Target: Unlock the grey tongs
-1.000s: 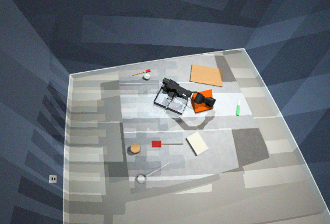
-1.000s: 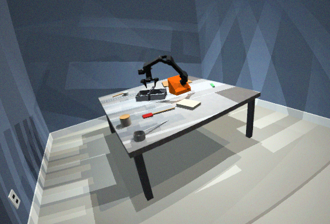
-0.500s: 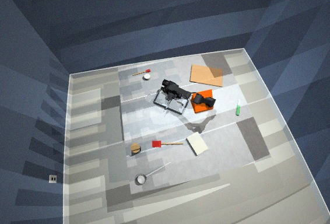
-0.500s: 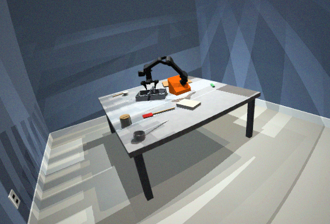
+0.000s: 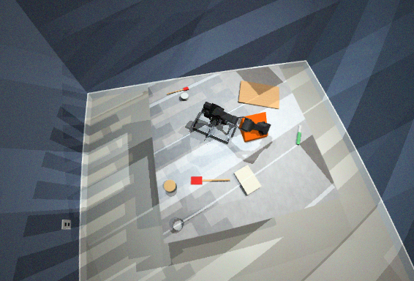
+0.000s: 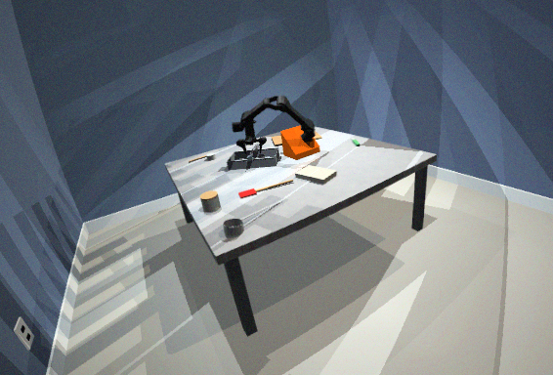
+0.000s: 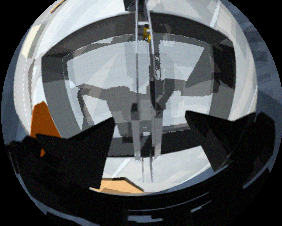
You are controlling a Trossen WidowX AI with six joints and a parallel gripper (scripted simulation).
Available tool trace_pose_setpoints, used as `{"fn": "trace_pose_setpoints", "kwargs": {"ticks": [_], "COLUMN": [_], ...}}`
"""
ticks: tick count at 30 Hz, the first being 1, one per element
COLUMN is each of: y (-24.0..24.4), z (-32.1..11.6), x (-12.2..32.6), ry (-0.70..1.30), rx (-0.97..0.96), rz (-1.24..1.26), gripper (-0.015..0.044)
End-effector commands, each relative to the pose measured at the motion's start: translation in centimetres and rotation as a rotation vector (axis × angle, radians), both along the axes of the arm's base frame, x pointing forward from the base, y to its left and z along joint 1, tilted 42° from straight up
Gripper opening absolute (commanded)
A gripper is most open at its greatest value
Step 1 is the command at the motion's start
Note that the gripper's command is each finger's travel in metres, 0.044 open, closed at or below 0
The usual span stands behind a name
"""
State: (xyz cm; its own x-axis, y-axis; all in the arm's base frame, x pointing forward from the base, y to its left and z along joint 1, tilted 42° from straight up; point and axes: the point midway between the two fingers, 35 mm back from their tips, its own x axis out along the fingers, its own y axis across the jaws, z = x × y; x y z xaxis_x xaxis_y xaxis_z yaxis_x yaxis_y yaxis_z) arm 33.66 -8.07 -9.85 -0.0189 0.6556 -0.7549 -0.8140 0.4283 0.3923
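The grey tongs [image 5: 209, 134] [image 7: 157, 135] lie across the roasting tin [image 5: 219, 139] [image 6: 259, 165] [image 7: 227, 65]. Their two arms run close together, nearly parallel. A small yellow part shows between them near the top of the wrist view. My gripper [image 6: 252, 146] [image 7: 151, 117] is wide open and empty, pointing down over the tin. In the wrist view one finger is on each side of the tongs, with gaps to both arms. Its exact height above them is hard to tell. The wooden board [image 5: 259, 95] [image 6: 277, 141] [image 7: 120, 185] lies flat behind the tin and the orange block.
The orange block [image 5: 259, 118] [image 6: 293, 142] [image 7: 45, 122] stands beside the tin, by my arm's base. A cream block [image 5: 247, 180] [image 6: 316, 173], a red spatula [image 5: 196, 180] [image 6: 247, 193], a round jar [image 5: 170, 186] [image 6: 210, 201] and a long-handled pot [image 5: 178, 224] [image 6: 233, 229] are nearer the front. A green marker [image 5: 298, 137] lies right.
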Motion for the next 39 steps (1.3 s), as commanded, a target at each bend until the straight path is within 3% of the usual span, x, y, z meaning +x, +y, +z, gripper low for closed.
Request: {"fn": "trace_pose_setpoints", "kwargs": {"ticks": [1, 13, 24, 39], "y": [0.5, 1.7, 1.4, 1.4], "z": [-0.5, -1.7, -1.5, -1.5], "x": [-0.2, -0.3, -0.2, -0.2], "ry": [0.006, 0.006, 0.001, 0.001], "rx": [0.005, 0.007, 0.002, 0.002], "rz": [-0.005, -0.005, 0.001, 0.001], "gripper": [0.0440, 0.0440, 0.0151, 0.0051]}}
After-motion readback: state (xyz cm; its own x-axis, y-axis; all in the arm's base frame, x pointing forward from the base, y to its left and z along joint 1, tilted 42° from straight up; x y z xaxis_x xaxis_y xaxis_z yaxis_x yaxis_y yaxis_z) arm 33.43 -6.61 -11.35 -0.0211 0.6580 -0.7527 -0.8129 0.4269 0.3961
